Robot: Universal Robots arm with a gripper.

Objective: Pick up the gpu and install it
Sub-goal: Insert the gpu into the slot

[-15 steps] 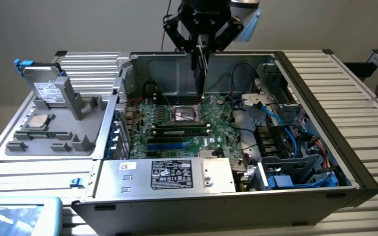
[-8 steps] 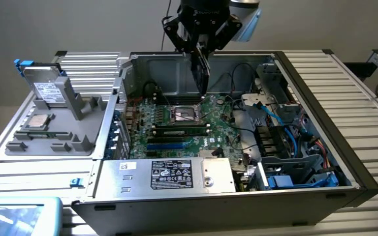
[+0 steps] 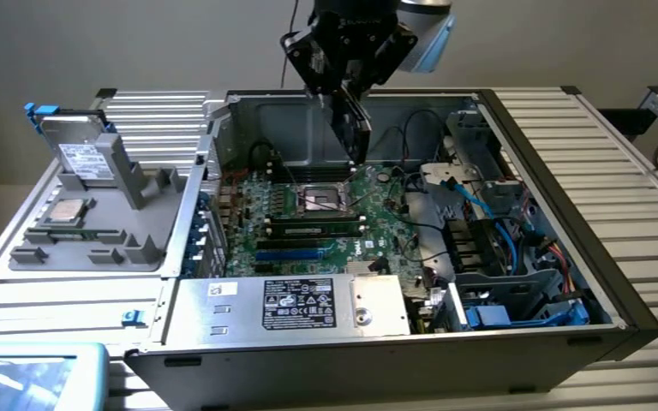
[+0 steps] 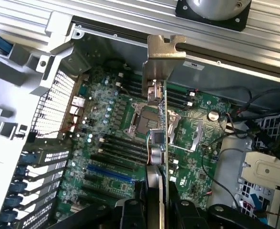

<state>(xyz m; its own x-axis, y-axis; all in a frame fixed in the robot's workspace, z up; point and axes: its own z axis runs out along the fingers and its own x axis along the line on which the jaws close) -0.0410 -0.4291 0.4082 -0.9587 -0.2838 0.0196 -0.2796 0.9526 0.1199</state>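
The gpu (image 3: 355,130) hangs upright and edge-on above the open computer case, dark in the exterior view. My gripper (image 3: 346,81) is shut on its upper edge, over the back half of the motherboard (image 3: 358,244). In the wrist view the card (image 4: 161,119) runs away from the fingers (image 4: 151,191) as a thin green edge, ending in its silver bracket (image 4: 162,57). It hovers above the CPU socket (image 4: 147,121), clear of the board, with the expansion slots (image 4: 111,174) off to one side below.
The case walls (image 3: 558,171) ring the board. A power supply (image 3: 306,304) sits at the front, and cables and a drive cage (image 3: 500,248) fill the exterior view's right. A grey fixture (image 3: 100,231) at the left holds a hard drive (image 3: 80,158) and a chip (image 3: 68,211).
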